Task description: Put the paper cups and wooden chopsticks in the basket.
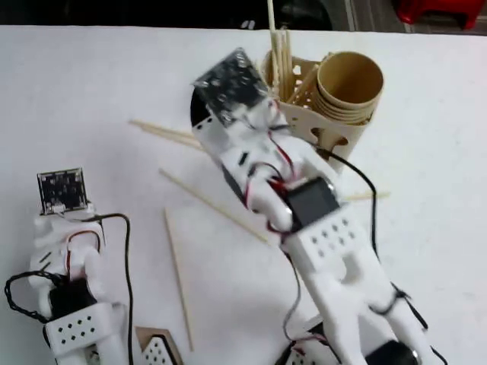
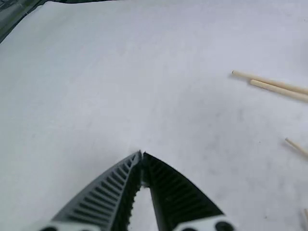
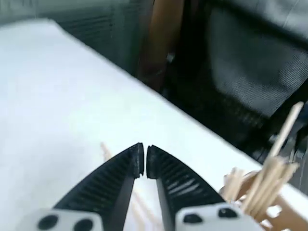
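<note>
A plastic basket (image 1: 303, 122) stands at the table's far side and holds a stack of paper cups (image 1: 350, 84) and several upright chopsticks (image 1: 278, 47). Loose chopsticks lie on the table: a pair (image 1: 163, 133), a long one (image 1: 213, 204), one nearer the front (image 1: 179, 277) and one beside the right arm (image 1: 367, 196). My right gripper (image 3: 143, 155) is shut on nothing, raised just left of the basket, whose chopsticks (image 3: 262, 185) show beside it. My left gripper (image 2: 142, 158) is shut and empty over bare table at the near left, with the chopstick pair (image 2: 272, 85) farther off.
The right arm (image 1: 319, 220) stretches from the front right across to the basket. The left arm (image 1: 68, 274) sits folded at the front left. Beyond the table's far edge are dark chairs (image 3: 250, 62). Open white table lies at the left and far left.
</note>
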Motion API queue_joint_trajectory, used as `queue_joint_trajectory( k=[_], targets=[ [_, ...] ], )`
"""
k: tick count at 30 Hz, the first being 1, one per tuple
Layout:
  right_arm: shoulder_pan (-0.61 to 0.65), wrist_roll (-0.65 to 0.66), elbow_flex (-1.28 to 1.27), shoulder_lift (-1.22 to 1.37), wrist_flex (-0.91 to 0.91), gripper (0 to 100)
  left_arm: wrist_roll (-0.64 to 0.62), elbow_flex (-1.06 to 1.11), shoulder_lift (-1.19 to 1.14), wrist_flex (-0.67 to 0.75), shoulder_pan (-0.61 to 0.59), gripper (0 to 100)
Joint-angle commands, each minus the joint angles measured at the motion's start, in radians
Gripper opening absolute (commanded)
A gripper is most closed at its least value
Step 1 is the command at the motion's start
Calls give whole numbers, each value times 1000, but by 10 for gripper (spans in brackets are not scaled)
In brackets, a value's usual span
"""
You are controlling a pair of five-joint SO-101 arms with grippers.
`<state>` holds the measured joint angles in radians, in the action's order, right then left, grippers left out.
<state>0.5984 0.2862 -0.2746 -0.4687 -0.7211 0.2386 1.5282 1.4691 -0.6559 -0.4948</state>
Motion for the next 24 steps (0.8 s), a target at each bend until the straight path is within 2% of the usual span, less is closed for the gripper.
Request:
queue_joint_trajectory(
  k=[1,6,21,24],
  targets=[
    [8,6,44,94,-2,24,11,-5,15,8,-2,24],
    [7,8,44,226,79,24,11,-5,15,8,-2,24],
    [-28,11,52,733,627,20,11,-5,15,6,-2,24],
    [-53,11,132,840,630,20,11,-5,15,6,-2,24]
  ],
)
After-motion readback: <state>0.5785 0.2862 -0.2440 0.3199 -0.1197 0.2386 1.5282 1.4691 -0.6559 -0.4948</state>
